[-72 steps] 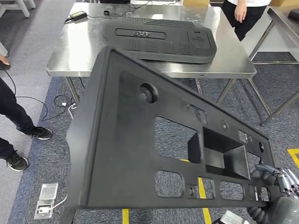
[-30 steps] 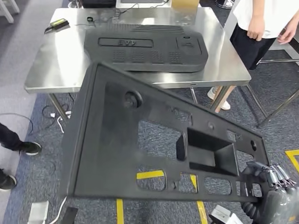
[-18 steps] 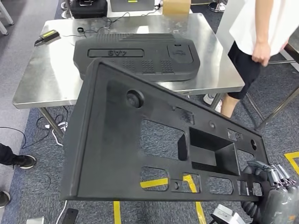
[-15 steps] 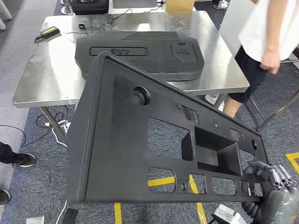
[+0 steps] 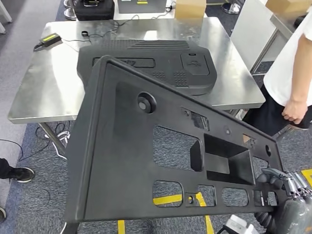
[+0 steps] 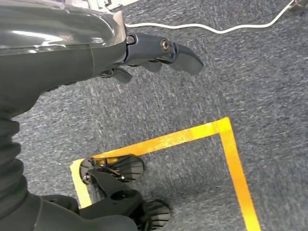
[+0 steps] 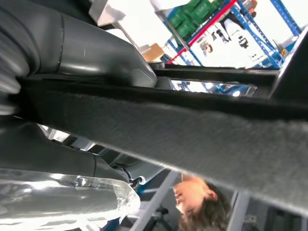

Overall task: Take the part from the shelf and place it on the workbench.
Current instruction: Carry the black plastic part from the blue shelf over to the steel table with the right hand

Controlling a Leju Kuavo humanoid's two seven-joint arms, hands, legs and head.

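I hold a large black moulded panel (image 5: 121,156), with cut-outs and a round boss, tilted in front of me. My right hand (image 5: 290,200) grips its lower right corner. Up close, the right wrist view has the panel's rough edge (image 7: 203,130) clamped in that hand (image 7: 83,48). Ahead stands the steel workbench (image 5: 48,83), and a second black panel (image 5: 173,58) lies flat on it. The far corner of my panel overlaps the bench's near edge in the picture. My left hand (image 6: 160,50) hangs over the carpet, fingers stretched out, holding nothing.
A person in a white shirt (image 5: 290,83) stands close at the bench's right end. A small black device (image 5: 48,38) with cables lies at the bench's far left, a cardboard box (image 5: 190,8) behind. Yellow tape (image 5: 167,199) marks the carpet; a shoe (image 5: 20,174) is at left.
The whole view has shifted: the workbench now sits closer and more central. The person in white has moved to the right edge. My right hand keeps its grip on the panel.
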